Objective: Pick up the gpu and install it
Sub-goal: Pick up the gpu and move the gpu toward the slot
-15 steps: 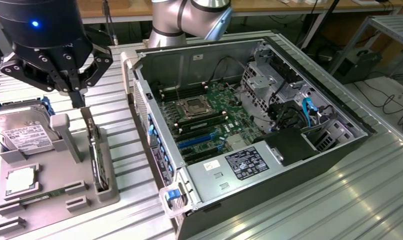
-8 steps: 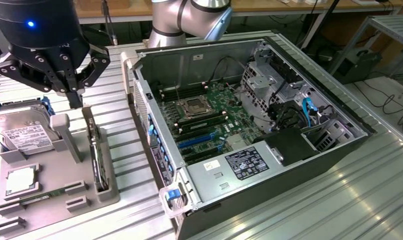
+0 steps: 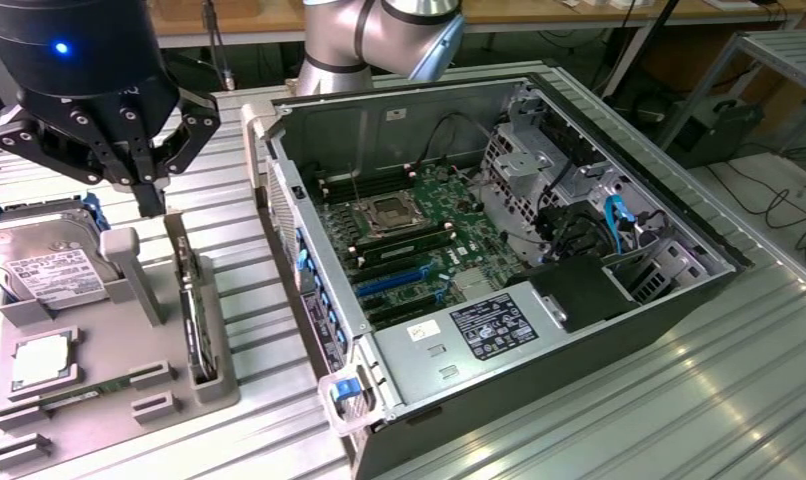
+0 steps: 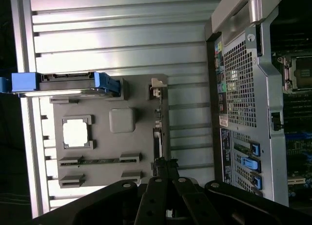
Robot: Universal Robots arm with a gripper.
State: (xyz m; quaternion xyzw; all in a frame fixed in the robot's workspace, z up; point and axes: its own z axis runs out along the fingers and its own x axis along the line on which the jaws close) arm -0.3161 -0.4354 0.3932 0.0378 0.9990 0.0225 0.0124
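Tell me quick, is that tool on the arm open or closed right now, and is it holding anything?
Tool: closed, holding nothing; it hangs over the gpu, which stands on edge in the grey tray.

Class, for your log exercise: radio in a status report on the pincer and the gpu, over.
Pincer hovering above gpu end. gpu on edge in tray slot, not lifted. Case open; nothing seen between pincer and gpu.

Arm (image 3: pixel 376 35): grey jointed links, behind the gripper and off to the exterior view's right of it.
Gripper (image 3: pixel 147 198): black body, blue light lit, pointing straight down.
Fingers (image 3: pixel 144 180): tips drawn together, no gap visible; linkages splay outward either side above them.
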